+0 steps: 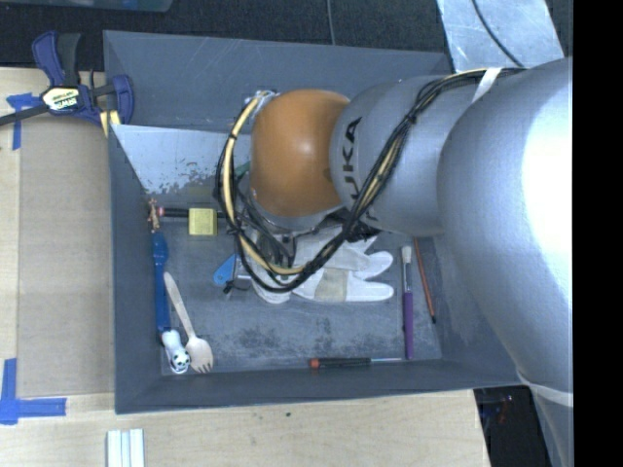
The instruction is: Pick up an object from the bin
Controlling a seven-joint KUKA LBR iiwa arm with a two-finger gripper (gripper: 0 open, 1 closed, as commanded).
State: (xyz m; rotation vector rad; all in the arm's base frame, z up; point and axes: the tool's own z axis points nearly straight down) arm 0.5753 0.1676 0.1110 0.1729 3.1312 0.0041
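Camera view | white glove (358,282) perhaps under jaws | yellow block (201,222) beside

One camera looks down on the bin (131,358) from above and a little aslant, close enough that the bin takes most of the frame. The arm (467,163) enters from the right, its orange cover (297,154) above the hand (267,244).

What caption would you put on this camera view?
Robot arm above a white glove in a grey bin, yellow block nearby.
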